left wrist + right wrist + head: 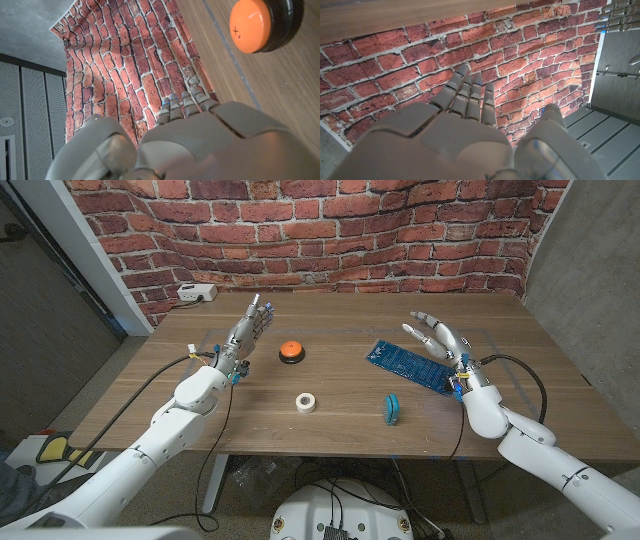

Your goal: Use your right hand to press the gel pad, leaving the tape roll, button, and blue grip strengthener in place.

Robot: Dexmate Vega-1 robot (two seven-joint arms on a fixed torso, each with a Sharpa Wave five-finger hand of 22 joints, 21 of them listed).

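The blue gel pad point(411, 365) lies flat on the table right of centre. My right hand point(440, 340) hovers at its right end, fingers spread and holding nothing; its palm point(465, 125) faces the wrist camera. The orange button point(291, 351) sits left of centre, also seen as the button point(257, 22) in the left wrist view. A white tape roll point(306, 402) lies near the front middle. The blue grip strengthener point(392, 409) stands to its right. My left hand point(245, 335) stands open just left of the button, fingers forward, its palm point(200, 135) toward the wrist camera.
The wooden table point(330, 425) backs onto a red brick wall point(320, 220). A white power box point(197, 293) sits at the table's far left corner. Cables run along both forearms.
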